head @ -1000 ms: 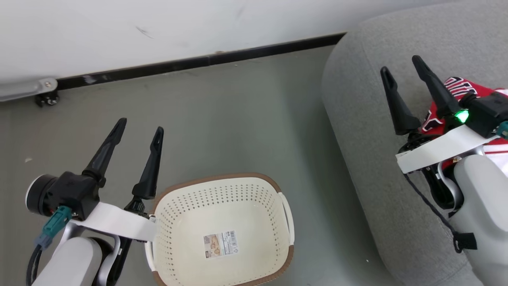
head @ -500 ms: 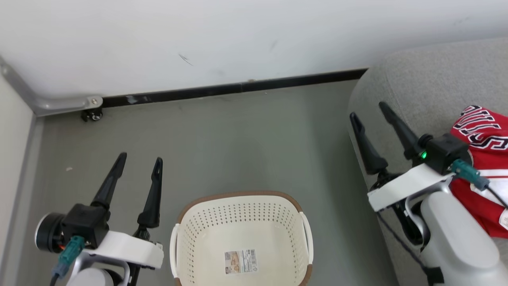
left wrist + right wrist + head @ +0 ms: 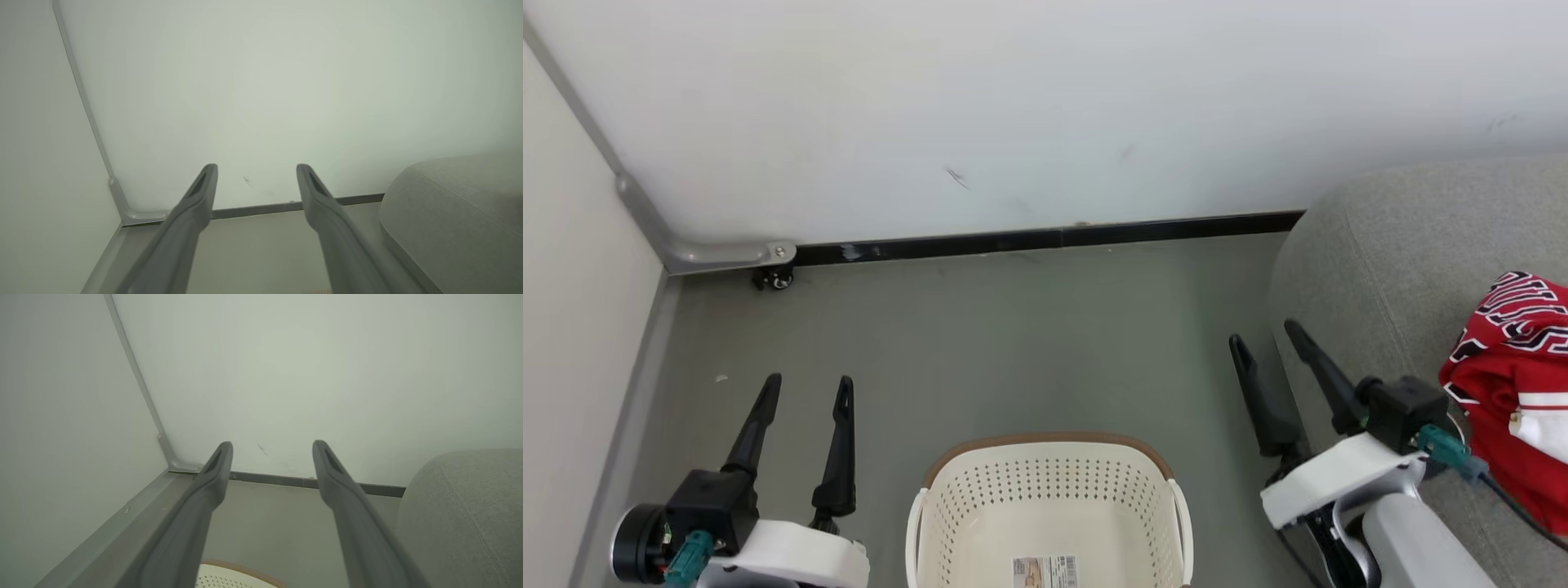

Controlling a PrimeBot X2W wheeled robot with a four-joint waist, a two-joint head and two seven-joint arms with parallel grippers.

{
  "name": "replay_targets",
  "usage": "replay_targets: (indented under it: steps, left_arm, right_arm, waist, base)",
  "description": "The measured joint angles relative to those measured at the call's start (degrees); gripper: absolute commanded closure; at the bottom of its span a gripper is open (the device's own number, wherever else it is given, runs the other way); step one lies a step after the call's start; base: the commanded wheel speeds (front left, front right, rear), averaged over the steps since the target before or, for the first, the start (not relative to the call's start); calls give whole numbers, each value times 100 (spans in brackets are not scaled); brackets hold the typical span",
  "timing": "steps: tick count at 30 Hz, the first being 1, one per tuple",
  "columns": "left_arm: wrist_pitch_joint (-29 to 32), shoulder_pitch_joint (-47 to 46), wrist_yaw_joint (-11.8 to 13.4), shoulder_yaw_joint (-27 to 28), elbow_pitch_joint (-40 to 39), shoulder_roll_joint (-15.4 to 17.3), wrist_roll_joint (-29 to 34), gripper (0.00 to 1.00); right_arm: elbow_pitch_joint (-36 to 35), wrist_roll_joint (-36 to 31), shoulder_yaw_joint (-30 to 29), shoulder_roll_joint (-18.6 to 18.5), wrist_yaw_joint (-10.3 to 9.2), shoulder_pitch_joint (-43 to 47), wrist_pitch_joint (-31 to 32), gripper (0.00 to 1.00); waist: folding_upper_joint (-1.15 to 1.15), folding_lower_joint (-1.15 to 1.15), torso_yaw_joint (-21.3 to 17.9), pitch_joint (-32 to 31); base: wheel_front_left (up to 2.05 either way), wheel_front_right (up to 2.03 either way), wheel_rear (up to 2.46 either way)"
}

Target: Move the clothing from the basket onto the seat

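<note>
Both our left gripper (image 3: 809, 381) and right gripper (image 3: 1263, 331) gape empty — the red lettered jersey (image 3: 1511, 359) at frame right might slide off the rounded grey woven seat (image 3: 1380, 245).

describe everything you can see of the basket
The basket is cream-white plastic, rounded-rectangular, its walls perforated with small holes, with a brown rim band and a white handle on each side. It stands upright on the grey floor, left of the seat, cut off by the head view's bottom edge. Its visible inside is empty but for a printed label on the bottom.
</note>
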Motion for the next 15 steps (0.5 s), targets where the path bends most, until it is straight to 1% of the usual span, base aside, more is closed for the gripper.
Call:
replay_targets:
  steps: [4,10,15]
  left_arm:
    - [0,144,47,1,60,-94,34,0]
    - [1,293,52,-55,169,-122,155,0]
    - [1,376,52,-118,203,-210,180,0]
  right_arm:
    - [20,-94,-135,135,0,276,0,0]
    - [31,-300,-344,215,0,583,0,0]
    - [-5,-427,-515,312,0,752,12,0]
  waist:
    - [0,0,81,-134]
    - [0,0,182,-307]
    - [0,0,237,-430]
  base:
    - [0,0,0]
    - [0,0,0]
    - [0,0,0]
